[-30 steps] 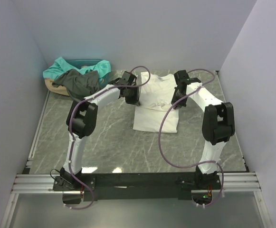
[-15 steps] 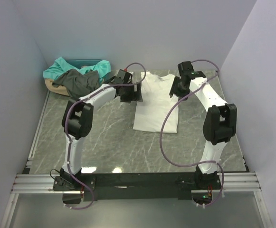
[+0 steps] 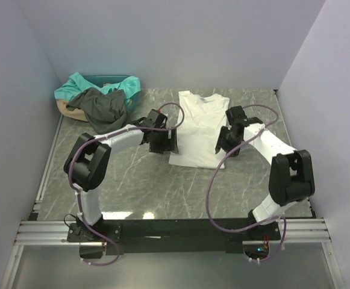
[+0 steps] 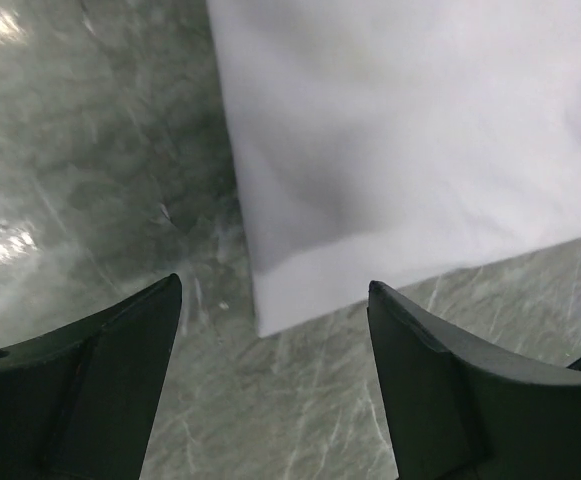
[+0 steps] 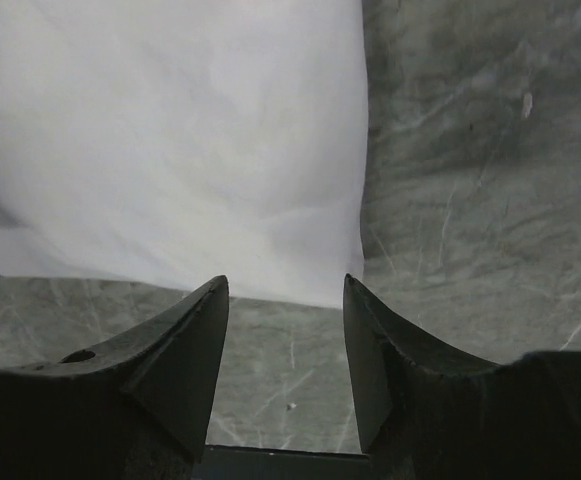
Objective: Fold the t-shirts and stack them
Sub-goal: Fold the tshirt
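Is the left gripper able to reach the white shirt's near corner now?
Probably yes: the left gripper is open and empty; a corner of the white t-shirt lies just ahead, unobstructed.

Looking down past the left gripper (image 4: 273, 300), spreading its dark fingers (image 4: 100, 390) wide at lower left and lower right, holding nothing. Facing a white t-shirt (image 4: 410, 140) lying flat across the upper right, its corner reaching down between the fingertips. Seeing grey marbled table (image 4: 90, 170) at left and along the bottom, catching glare at upper left.
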`<control>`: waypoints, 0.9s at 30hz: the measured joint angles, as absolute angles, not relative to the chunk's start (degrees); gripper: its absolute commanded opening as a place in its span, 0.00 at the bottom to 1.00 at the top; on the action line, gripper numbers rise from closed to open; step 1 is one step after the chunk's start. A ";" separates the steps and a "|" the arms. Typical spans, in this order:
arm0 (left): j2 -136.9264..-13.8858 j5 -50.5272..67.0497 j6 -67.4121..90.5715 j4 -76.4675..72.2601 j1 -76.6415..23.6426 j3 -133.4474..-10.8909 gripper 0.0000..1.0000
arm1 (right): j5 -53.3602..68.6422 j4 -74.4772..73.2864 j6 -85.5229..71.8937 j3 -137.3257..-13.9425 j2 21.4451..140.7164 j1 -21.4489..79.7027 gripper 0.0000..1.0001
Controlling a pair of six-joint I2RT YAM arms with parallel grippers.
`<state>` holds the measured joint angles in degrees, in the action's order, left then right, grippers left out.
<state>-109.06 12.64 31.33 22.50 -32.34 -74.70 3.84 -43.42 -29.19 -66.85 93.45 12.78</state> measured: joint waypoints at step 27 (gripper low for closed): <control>-101.19 10.61 35.44 19.70 -34.37 -64.51 0.80 | 5.69 -33.54 -32.14 -50.11 90.74 12.78 0.50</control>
